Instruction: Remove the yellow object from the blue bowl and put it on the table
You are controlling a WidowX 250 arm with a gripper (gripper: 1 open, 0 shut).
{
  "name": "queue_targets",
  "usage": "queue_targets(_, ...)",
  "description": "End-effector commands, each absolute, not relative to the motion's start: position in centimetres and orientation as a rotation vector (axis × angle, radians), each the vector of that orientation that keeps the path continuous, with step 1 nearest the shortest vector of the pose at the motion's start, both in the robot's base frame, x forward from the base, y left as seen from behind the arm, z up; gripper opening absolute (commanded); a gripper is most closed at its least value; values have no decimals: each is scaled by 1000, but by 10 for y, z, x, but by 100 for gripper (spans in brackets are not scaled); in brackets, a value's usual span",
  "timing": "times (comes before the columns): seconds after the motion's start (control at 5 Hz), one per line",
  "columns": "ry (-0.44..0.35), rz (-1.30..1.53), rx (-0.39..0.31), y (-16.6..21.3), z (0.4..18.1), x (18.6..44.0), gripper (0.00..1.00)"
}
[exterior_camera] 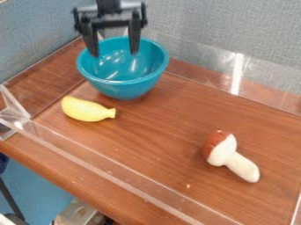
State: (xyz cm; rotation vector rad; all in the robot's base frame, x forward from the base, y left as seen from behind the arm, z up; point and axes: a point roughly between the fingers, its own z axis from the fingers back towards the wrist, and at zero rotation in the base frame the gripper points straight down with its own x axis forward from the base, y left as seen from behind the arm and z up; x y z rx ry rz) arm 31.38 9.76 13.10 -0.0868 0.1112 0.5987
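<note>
The yellow object (86, 109), a small banana-like toy, lies on its side on the table (153, 132), in front of and left of the blue bowl (122, 69). The bowl stands at the back left and looks empty. My gripper (111, 45) hangs over the bowl's left half, pointing down, its two dark fingers spread wide with nothing between them. The fingertips reach down to about the bowl's rim. The toy is apart from both gripper and bowl.
A mushroom toy (228, 153) with a brown cap and tan stem lies at the front right. Low clear acrylic walls (70, 145) edge the wooden tabletop. A blue-grey backdrop rises behind the bowl.
</note>
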Motion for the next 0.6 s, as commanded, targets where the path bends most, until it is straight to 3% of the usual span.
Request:
queue_targets(0.0,33,638,-68,105,142,305,100)
queue_targets(0.2,44,667,-52,105,125,300,100)
queue_targets(0.4,51,681,-45,105,117,299,0)
